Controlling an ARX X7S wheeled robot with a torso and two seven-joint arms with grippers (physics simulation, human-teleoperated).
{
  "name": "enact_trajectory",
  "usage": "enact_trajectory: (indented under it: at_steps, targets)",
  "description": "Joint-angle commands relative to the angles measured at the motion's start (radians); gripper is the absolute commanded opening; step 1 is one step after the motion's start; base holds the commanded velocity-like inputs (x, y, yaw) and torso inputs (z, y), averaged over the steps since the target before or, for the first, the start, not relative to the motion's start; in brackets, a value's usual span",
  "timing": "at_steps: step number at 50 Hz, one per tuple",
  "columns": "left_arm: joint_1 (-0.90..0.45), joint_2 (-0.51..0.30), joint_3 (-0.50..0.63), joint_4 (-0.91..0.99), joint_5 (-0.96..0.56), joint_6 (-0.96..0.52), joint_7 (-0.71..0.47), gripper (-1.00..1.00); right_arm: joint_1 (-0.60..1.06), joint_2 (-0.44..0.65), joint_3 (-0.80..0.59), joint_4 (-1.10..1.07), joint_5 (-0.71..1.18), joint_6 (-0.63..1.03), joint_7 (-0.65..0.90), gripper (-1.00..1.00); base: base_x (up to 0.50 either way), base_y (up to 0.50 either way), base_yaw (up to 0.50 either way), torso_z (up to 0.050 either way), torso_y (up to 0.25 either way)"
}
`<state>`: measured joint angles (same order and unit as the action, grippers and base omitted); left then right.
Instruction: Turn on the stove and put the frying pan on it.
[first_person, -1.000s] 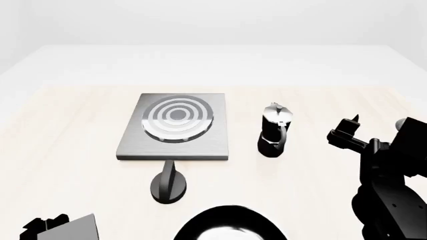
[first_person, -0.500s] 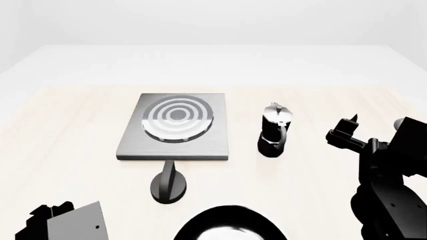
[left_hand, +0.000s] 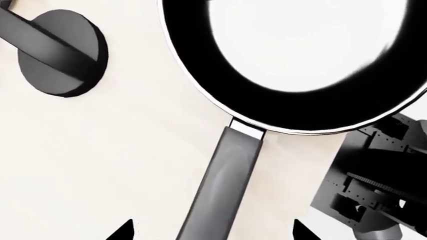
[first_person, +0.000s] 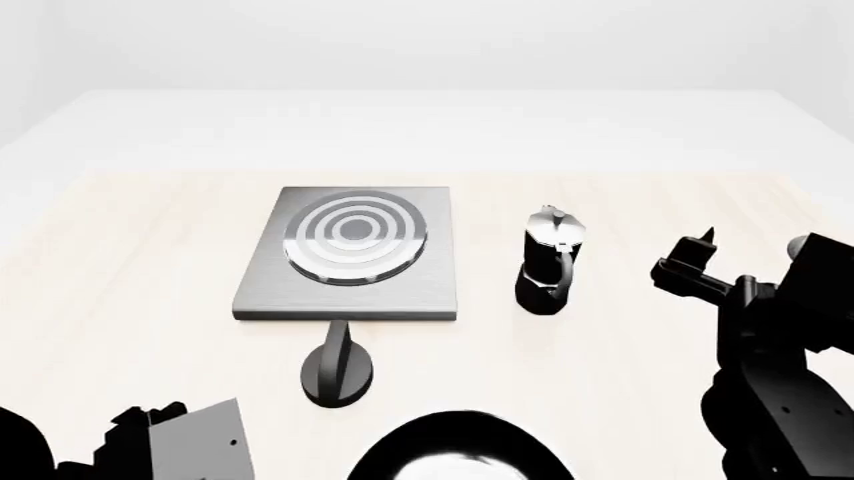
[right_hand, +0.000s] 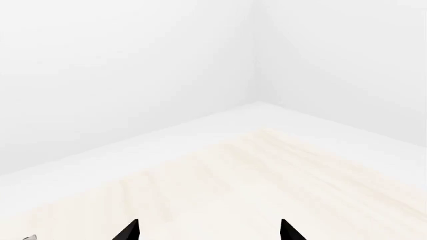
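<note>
Pan (left_hand: 313, 65) lies at the table's near edge, just short of the knob (first_person: 336, 372), its handle (left_hand: 223, 190) running back between my left gripper (left_hand: 212, 235) tips — spread wide, holding nothing. I judge it stiff, heavy toward the bowl, so I'd grip the handle close to the rim. Stove (first_person: 350, 252) sits beyond the knob with bare table (first_person: 134, 260) leftward; the moka pot (first_person: 549, 260) crowds its right. My right gripper (right_hand: 209, 232) hangs open, empty — well off to the side

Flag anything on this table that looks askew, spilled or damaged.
Nothing stands out. The flat square grey metal stove sits level, the black-and-silver moka pot stands upright beside it, the small black round-based knob is intact, and the black frying pan lies flat, nothing spilled.
</note>
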<state>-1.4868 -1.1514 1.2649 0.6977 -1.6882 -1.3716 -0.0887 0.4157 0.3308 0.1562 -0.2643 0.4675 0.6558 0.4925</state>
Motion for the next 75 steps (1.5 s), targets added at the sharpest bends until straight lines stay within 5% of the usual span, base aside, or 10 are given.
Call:
enact_trajectory:
  at_steps: [1,64,65,75]
  targets:
    - [0.077,0.019,0.023,-0.014,0.148,0.046,0.102,1.0,0.003,0.003,-0.001,-0.009,0.006,0.008,0.005,1.0,0.0,0.0,0.0,0.0,0.0]
    - [0.386,0.194,0.246,-0.359,0.623,0.367,0.492,1.0,-0.008,0.013,-0.006,-0.023,0.023,-0.009,0.014,1.0,0.0,0.0,0.0,0.0,0.0]
    - [0.387,0.192,0.243,-0.359,0.621,0.369,0.486,-1.0,-0.008,0.013,-0.006,-0.022,0.022,-0.01,0.014,1.0,0.0,0.0,0.0,0.0,0.0]
    - [0.39,0.177,0.24,-0.336,0.595,0.361,0.477,-1.0,-0.008,0.013,-0.007,-0.023,0.025,-0.01,0.017,1.0,0.0,0.0,0.0,-0.001,0.0]
